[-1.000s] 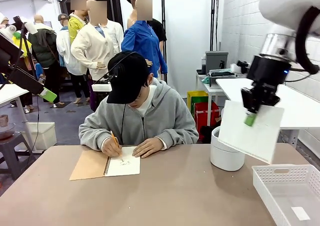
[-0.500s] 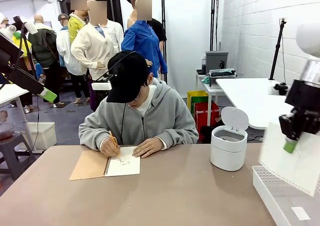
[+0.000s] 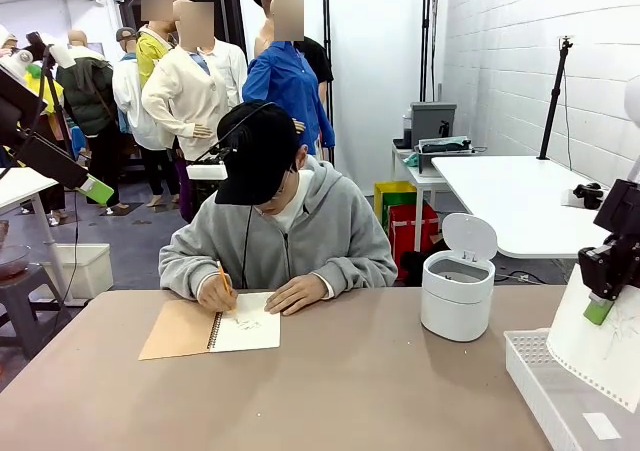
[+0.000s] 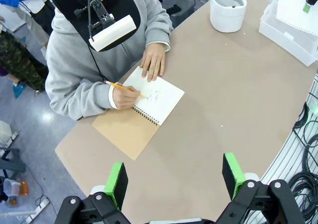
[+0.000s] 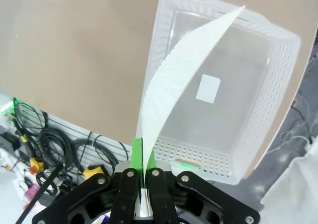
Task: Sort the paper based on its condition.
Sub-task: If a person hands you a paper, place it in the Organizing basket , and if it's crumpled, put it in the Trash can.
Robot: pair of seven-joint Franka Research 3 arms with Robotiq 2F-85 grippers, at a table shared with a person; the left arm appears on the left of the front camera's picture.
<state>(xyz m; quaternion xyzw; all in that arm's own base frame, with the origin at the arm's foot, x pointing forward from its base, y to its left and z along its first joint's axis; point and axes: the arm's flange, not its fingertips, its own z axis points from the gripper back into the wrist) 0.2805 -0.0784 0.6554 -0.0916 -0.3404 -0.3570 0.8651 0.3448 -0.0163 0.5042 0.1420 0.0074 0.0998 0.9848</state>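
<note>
Right gripper (image 3: 598, 309) pinched shut on smooth paper sheet (image 3: 603, 359) at its upper edge; sheet hangs below it over white basket (image 3: 528, 369), near right of table (image 3: 380, 391). Left gripper (image 4: 174, 177) wide open, empty.

We're looking at one smooth, unwrinkled white paper (image 3: 603, 359), hanging with a gentle curl, pinched at its top by the right gripper (image 3: 598, 311) above the basket (image 3: 528, 363) at near right.
</note>
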